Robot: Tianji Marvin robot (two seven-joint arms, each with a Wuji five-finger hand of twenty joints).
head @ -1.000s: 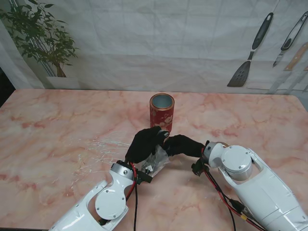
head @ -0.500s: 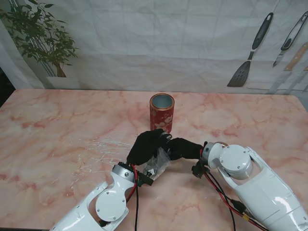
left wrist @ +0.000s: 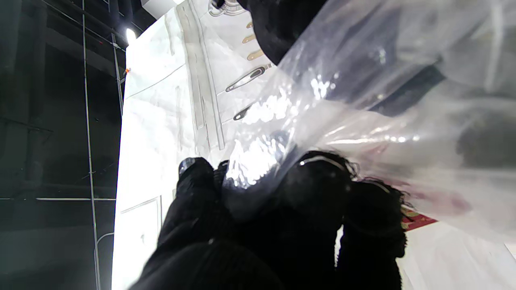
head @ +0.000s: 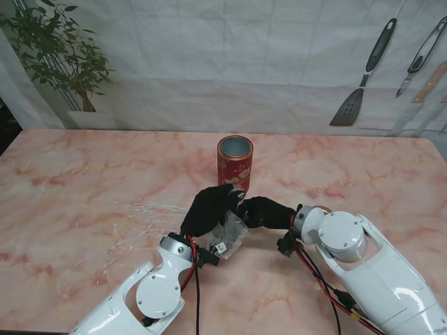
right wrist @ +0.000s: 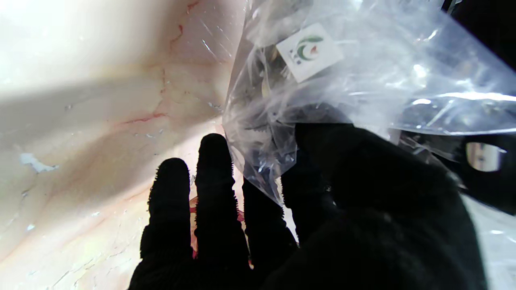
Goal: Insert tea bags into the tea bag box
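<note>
Clear crinkled tea bag pouch [head: 228, 236] with white logo label — pinched between my left robot hand [head: 208, 209] and right robot hand [head: 264, 211], above the counter [head: 84, 195], near the red tea bag box [head: 235, 162].

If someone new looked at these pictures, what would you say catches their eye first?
Two black-gloved hands, left hand and right hand, meet at the table's middle, both gripping a crinkled clear bag with a small white label. Just beyond them stands an open red tin. A spatula hangs on the backdrop at far right.
</note>
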